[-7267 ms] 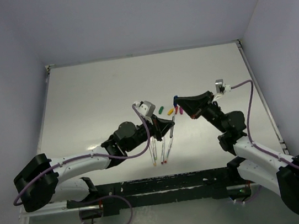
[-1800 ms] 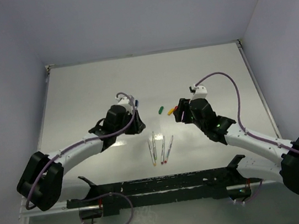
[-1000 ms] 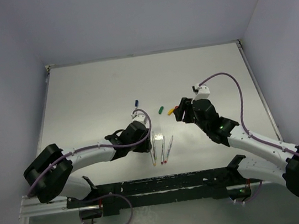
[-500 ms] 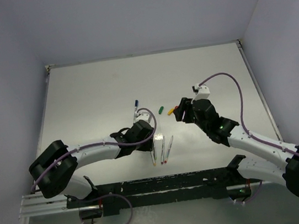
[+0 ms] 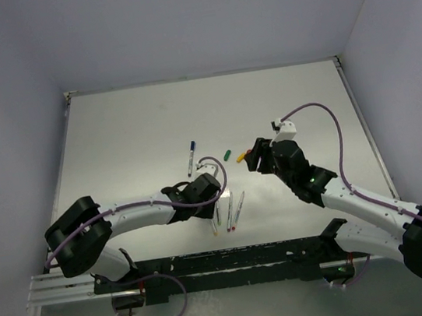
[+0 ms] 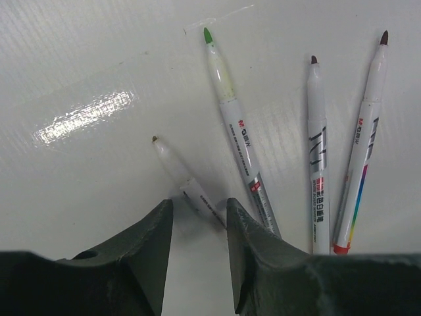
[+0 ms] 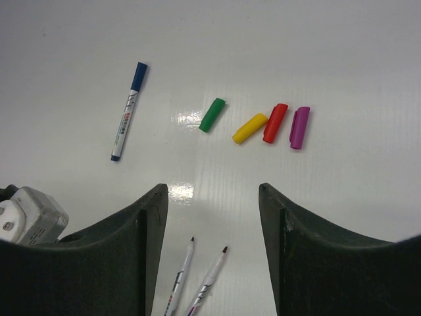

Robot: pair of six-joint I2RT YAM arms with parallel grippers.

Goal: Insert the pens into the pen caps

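While the left gripper straddled the leftmost pen, jaws narrowly parted, the right gripper hung with jaws wide and empty.

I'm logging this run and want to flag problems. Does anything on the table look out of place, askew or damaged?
Nothing looks damaged or spilled. The only outlier is the blue-capped pen, which lies alone to one side of the four loose caps and apart from the four uncapped pens, which are fanned loosely rather than parallel.

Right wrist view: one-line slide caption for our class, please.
Open right hand faces a green plastic cap, yellow cap, red cap, purple cap and a blue-capped whitish marker pen.
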